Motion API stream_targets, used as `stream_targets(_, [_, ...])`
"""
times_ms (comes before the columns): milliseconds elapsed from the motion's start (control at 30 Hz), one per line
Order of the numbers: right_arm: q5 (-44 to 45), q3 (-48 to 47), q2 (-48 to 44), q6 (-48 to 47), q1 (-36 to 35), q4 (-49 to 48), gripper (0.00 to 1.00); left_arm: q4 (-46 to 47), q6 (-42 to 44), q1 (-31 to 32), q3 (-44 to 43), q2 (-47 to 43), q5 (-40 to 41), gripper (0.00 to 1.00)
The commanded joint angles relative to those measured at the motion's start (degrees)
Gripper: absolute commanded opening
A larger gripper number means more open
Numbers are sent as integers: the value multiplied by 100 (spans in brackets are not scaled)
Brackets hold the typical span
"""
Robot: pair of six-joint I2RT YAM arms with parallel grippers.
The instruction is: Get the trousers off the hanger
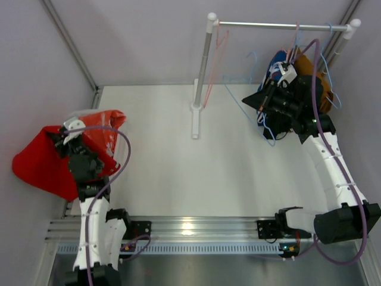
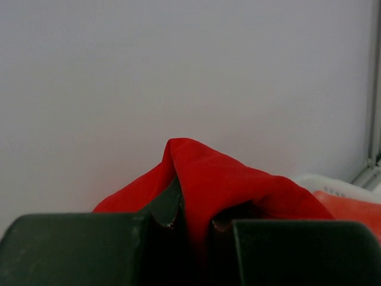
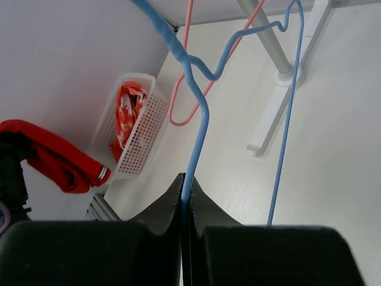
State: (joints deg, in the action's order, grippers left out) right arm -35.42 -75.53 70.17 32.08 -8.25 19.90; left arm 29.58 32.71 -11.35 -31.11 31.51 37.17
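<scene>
Room: pale plain walls on three sides of a white bench [image 1: 238,179], with a rail [image 1: 280,25] on a post at the far side.
Left pincer [image 2: 191,224]: pressed together on a fold of the red trousers [image 2: 232,179], which bulge up between its fingers.
Why held so: the red trousers hang clear of any hanger, off the left edge of the bench and over a white basket [image 3: 149,113]. I judge they are being carried there to be dropped.
Basket: it holds speckled trousers [image 3: 126,110], orange-red and white, so it looks like the collecting place.
Right pincer [image 3: 187,193]: pinching the bare wire of a blue hanger [image 3: 196,149], probably to steady it or draw it out. I cannot tell whether cloth is on that hanger.
Hung trousers [image 1: 277,61]: blue-and-white, brown and dark cloth bunched at the right end of the rail, just beside the right wrist, not yet taken off.
Pink hanger [image 3: 172,95]: empty, on the rail near the post.
Left arm: bent back on itself and leaning out leftward, wrist high.
Right arm: stretched far forward from its base and raised to the rail.
</scene>
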Motion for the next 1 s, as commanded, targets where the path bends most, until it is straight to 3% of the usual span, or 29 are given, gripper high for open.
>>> stream_targets(0, [140,-243,-4,-158,-71,-65,0,1908,-449,-51,26,1100,-824,0])
stream_targets(200, [149,-463,128,-245,-71,75,0,2894,-1003,-77,-420,3684,-1886,0])
stream_targets(333, [141,-621,163,-316,-71,216,0,2993,-1091,-77,-1018,5326,-1793,0])
stream_targets(400, [167,-709,146,-342,-80,295,0,2852,-1117,-86,-1334,5681,-1809,0])
stream_targets(467, [184,-797,120,-369,-71,348,0,2536,-1144,-86,-1389,5867,-2335,2])
stream_targets(533, [211,-902,102,-404,-71,462,0,2308,-1205,-86,-1283,5693,-2922,14])
stream_targets(567, [228,-946,85,-421,-71,514,0,1810,-1292,-86,-1292,5578,-3082,35])
stream_targets(633, [316,-1060,67,-526,-71,751,0,1124,-1451,-69,-1414,5271,-3285,56])
stream_targets(667, [412,-1087,58,-570,-71,830,0,363,-1626,-86,-1580,5165,-3330,73])
stream_targets(733, [474,-1104,14,-676,-71,1032,0,-327,-1723,-86,-1748,4841,-3321,92])
stream_targets(800, [605,-1113,-38,-711,-71,1138,0,-1308,-1961,-95,-2003,4550,-3304,99])
stream_targets(967, [1019,-1403,-4,-711,-71,1490,0,-3157,-2443,-95,-2932,3258,-4005,99])
